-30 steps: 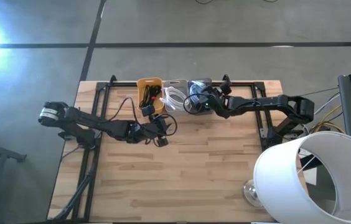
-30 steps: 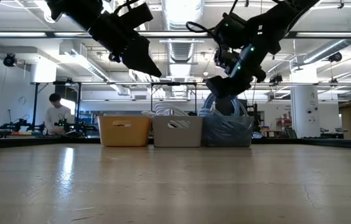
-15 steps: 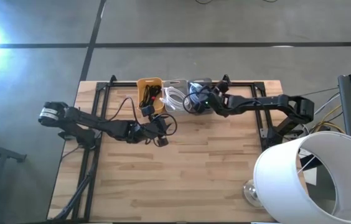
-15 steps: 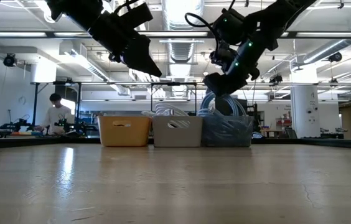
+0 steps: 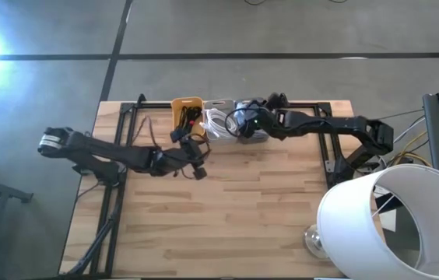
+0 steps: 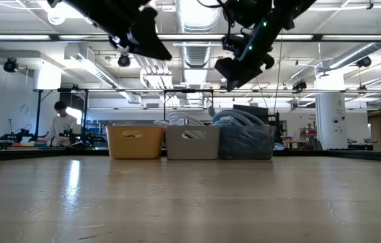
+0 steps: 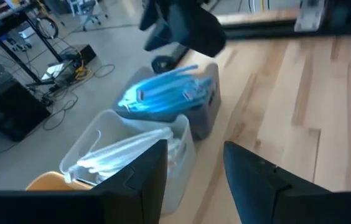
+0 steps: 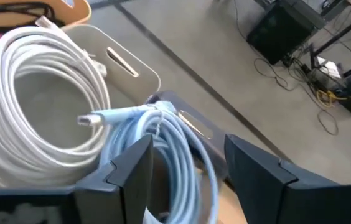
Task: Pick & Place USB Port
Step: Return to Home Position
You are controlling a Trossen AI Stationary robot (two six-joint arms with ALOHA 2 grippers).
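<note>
Three small bins stand in a row at the table's far edge: a yellow bin (image 5: 186, 109) with dark cables, a white bin (image 8: 139, 70) holding a coiled white cable (image 8: 45, 93), and a grey bin (image 7: 203, 112) holding a light-blue USB cable (image 8: 172, 140). The blue cable's plug end (image 8: 89, 119) reaches over the white coil. My right gripper (image 5: 240, 124) hangs open above the white and grey bins, clear of the cable (image 6: 241, 120). My left gripper (image 5: 197, 165) hovers open in front of the yellow bin, high above the table (image 6: 144, 39), with nothing between its fingers.
Bare wooden tabletop (image 5: 227, 218) stretches from the bins to the near edge. A large white lampshade (image 5: 375, 225) and a glass object (image 5: 313, 238) stand at the near right corner. A person (image 6: 59, 125) sits in the room beyond the table.
My right gripper has risen and gone a little toward the table's left and far edge. The blue cable's loop, which stood up at its fingers, now lies lower in the grey bin, apart from the gripper. My left gripper has also risen.
</note>
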